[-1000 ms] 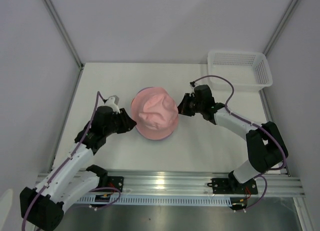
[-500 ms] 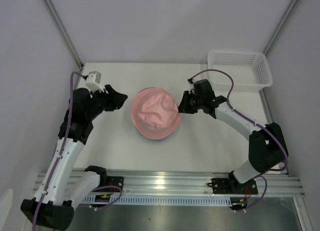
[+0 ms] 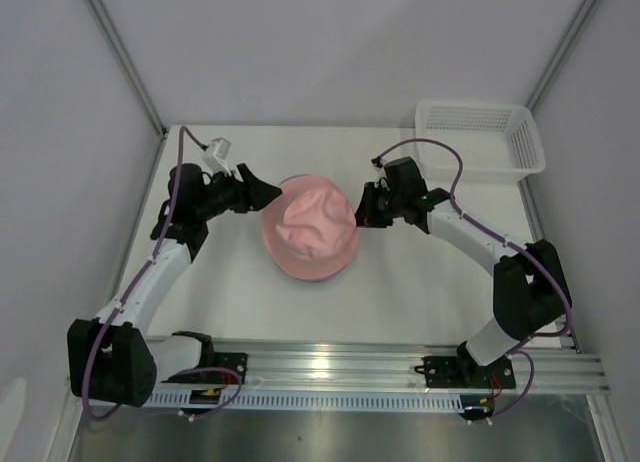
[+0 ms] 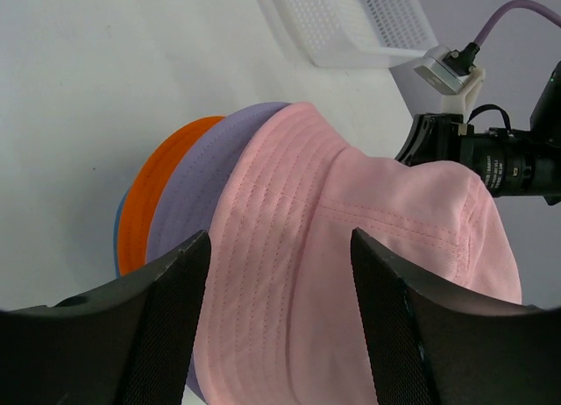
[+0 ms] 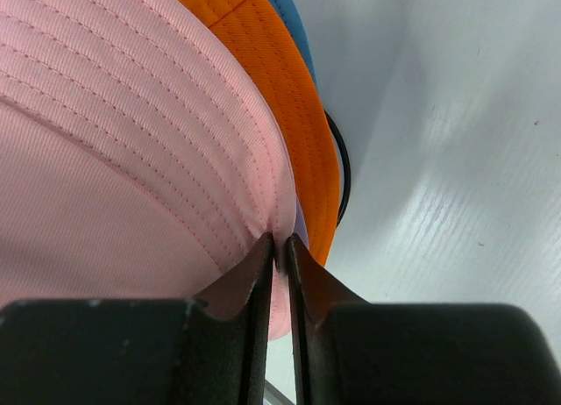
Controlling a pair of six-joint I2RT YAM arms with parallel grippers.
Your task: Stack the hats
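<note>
While right tool clamps the pink hat, left tool gapes, basket well apart.

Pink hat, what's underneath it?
Under the pink hat lie a lavender hat, an orange hat and a blue hat, brims peeking out, over a black wire ring. Their crowns are covered.

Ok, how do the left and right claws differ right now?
The left claw is open wide and grips nothing; the right claw is shut on the brim of the pink hat. In the top view the left claw is at the hat's left side, the right claw at its right. Both point toward the hat.
</note>
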